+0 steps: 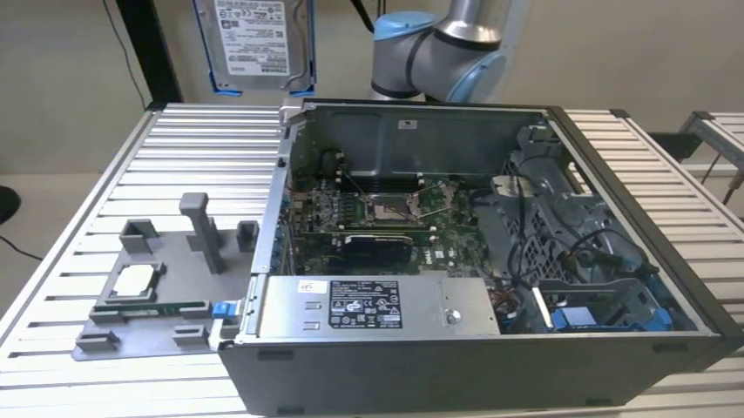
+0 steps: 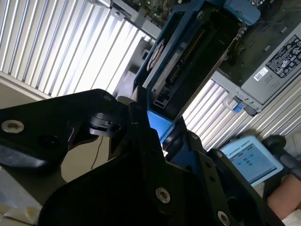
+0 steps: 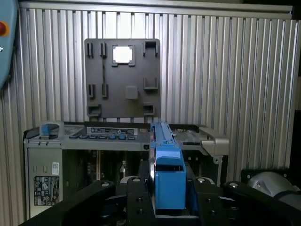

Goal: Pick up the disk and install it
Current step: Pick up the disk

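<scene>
- Gripper (image 3: 168, 203): black fingers (image 3: 139, 200) clamped from both sides on the blue end of the disk, as seen in both wrist views; the jaws are closed on its carrier.
- Disk (image 1: 258, 39): silver-grey drive with a white label and blue side rails. In the exterior view it hangs upright in the air, label facing the camera, above the far edge of the table and clear of it. It lies toward the exterior view's left of the arm (image 1: 448, 48).
- Disk in the first wrist view (image 3: 163, 136): seen edge-on, with the case and the fixture plate beyond it.
- Computer case (image 1: 651, 174): lies open on the slatted table (image 1: 198, 157), with the motherboard (image 1: 384, 209) exposed and a grey box with a black-white label (image 1: 348, 305) along its near side.
- Fixture plate (image 1: 163, 309): grey, on the table just beside the case on the exterior view's left; it carries a small square silver chip (image 1: 131, 280).
- Disk and case: well apart; the disk is not yet in the case.
</scene>
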### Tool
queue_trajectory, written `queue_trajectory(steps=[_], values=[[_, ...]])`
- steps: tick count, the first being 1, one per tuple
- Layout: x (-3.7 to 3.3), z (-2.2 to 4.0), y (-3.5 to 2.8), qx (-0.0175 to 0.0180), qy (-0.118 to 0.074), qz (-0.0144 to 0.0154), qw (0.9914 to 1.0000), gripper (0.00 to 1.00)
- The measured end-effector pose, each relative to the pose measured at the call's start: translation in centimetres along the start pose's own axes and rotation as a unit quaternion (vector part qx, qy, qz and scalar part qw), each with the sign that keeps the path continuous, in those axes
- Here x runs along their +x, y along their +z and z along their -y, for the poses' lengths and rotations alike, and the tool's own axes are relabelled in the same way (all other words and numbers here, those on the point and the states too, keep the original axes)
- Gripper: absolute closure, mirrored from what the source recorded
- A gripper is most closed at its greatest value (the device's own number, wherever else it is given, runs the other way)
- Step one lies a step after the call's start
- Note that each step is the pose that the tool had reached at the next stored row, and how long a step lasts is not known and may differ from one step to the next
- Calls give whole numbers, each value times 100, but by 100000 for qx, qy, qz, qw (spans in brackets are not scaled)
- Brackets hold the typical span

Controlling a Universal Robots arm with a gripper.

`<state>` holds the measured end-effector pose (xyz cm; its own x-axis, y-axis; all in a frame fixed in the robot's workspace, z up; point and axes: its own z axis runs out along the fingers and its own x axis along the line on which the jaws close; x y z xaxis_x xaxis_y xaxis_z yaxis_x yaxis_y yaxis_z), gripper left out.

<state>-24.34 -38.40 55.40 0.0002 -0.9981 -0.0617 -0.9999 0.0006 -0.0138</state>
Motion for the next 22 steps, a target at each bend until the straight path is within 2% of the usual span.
queue_trajectory(steps=[8,12,17,22], values=[[1,361,5,-37,2,-4,100000,100],[30,522,8,-108,8,-4,100000,100],[97,702,11,-184,10,2,100000,100],[209,836,9,-274,15,-4,100000,100]])
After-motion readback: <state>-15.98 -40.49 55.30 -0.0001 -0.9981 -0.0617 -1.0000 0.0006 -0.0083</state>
